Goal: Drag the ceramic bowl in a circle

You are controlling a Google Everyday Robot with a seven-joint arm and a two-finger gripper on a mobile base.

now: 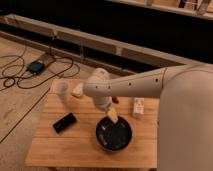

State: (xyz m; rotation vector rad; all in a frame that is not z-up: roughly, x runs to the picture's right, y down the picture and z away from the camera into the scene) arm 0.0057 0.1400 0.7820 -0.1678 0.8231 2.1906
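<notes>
One ceramic bowl (114,135) sits on the wooden bench (75,150), along with one flat black slab (65,122), one translucent white cup (63,91), one small pale lump (78,90) just right of the cup, and one small white upright item (137,107) near the bench's right edge. On the floor in the upper left of the frame lies one dark boxy device (36,66) amid looping black cables (15,75).

The ceramic bowl is round, shallow and glossy black, with a lighter sheen along its rim and faint rings inside. It is the widest item on the bench and rests in the lower centre of the frame, toward the bench's right front part, well apart from the cup and to the right of the slab.

The single white arm (135,82) reaches in from the right of the frame, bends at a rounded joint above the bench centre and drops down to the bowl. The gripper (112,115) is at the bowl's upper rim, at or just inside its far edge, with a yellowish piece showing at its tip. It is open, but whether it actually touches the rim cannot be told.
</notes>
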